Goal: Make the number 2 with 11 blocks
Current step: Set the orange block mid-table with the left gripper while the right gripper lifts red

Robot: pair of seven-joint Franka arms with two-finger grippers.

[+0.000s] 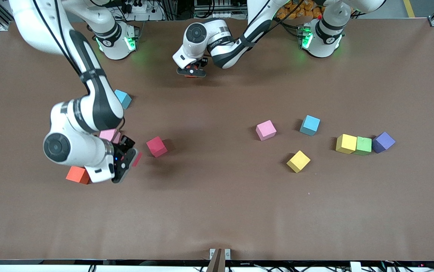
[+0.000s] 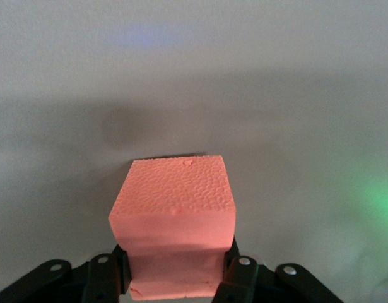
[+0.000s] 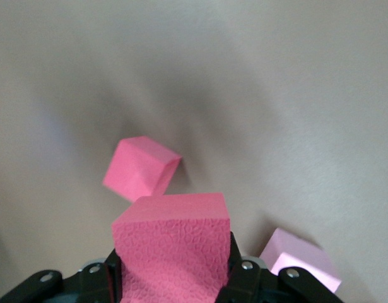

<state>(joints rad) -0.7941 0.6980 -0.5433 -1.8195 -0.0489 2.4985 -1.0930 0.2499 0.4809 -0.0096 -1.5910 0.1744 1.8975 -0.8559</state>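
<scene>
While hidden from the front, both jaws clamp blocks [image 2: 173, 214].

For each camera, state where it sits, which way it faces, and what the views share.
Front view: high across the table, facing both arm bases; shows both arms and the scattered blocks.
Left wrist view: on the left arm's wrist, looking past the left pincer at its orange block and the table.
Right wrist view: on the right wrist, past the right pincer at its red block.
Shared: the loose red block shows in the front and right wrist views.
</scene>
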